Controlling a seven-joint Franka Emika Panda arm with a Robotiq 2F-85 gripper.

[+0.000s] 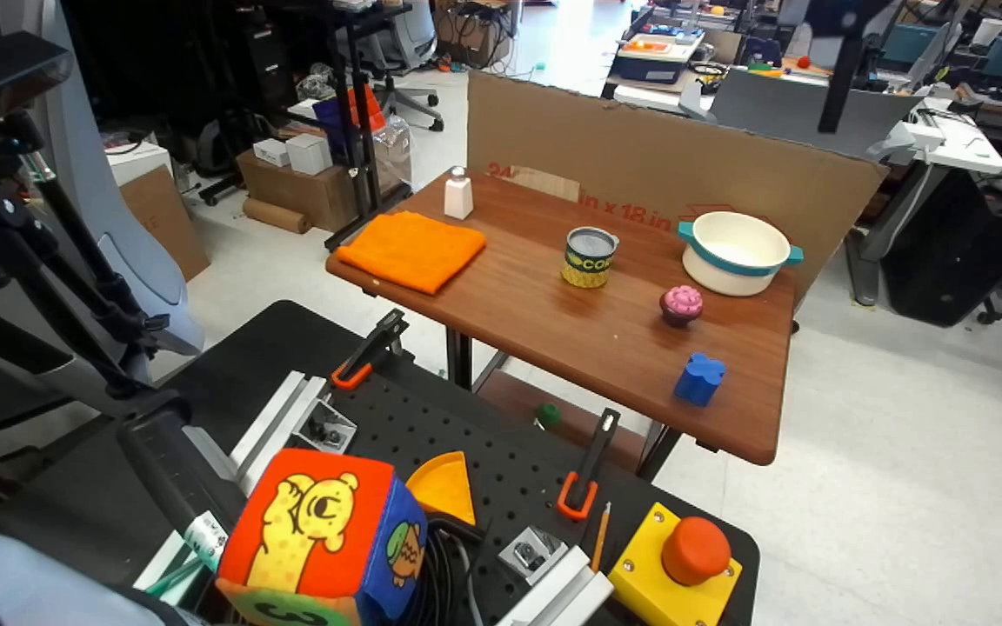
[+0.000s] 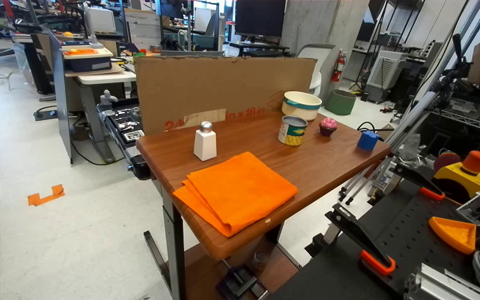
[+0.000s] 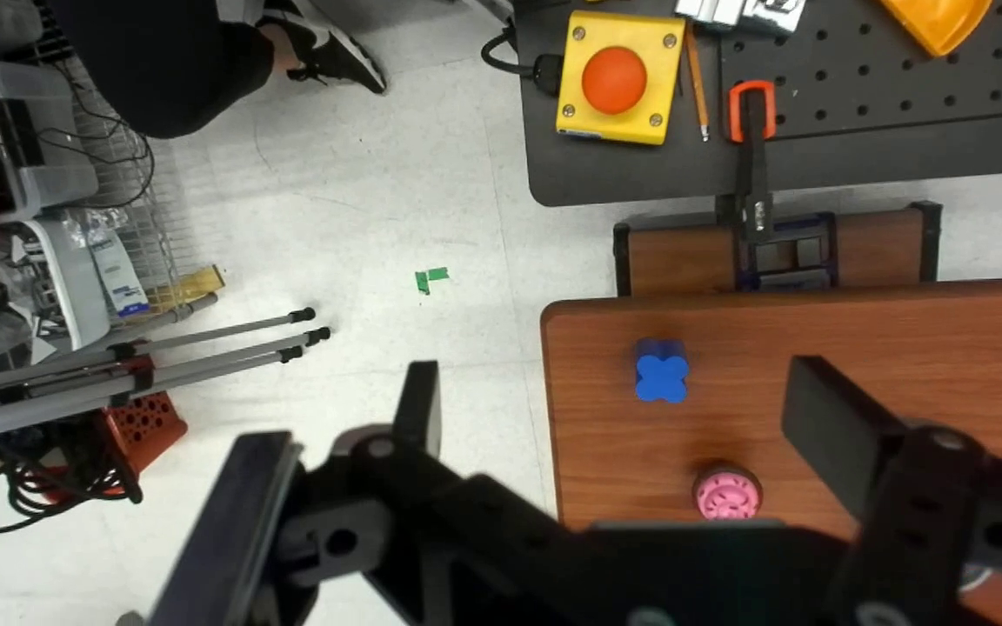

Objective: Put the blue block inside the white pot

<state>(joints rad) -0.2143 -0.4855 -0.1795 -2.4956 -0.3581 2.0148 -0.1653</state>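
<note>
The blue block (image 1: 699,379), a small four-lobed solid, stands on the brown table near a corner. It also shows in an exterior view (image 2: 368,140) and the wrist view (image 3: 662,374). The white pot (image 1: 731,269), cream with a teal band and handles, stands by the cardboard at the table's far side; it also shows in an exterior view (image 2: 301,110). It is hidden in the wrist view. My gripper (image 3: 612,376) is open and empty, high above the table, with the block between its fingers in the picture but far below. Part of it shows at the top of an exterior view (image 1: 840,74).
A pink cupcake (image 1: 682,304) stands between block and pot. A corn can (image 1: 590,257), an orange cloth (image 1: 414,250) and a white shaker (image 1: 458,195) are on the table (image 1: 544,300). A cardboard wall (image 1: 640,156) lines the back edge. Clamps (image 1: 586,465) stand on the black bench.
</note>
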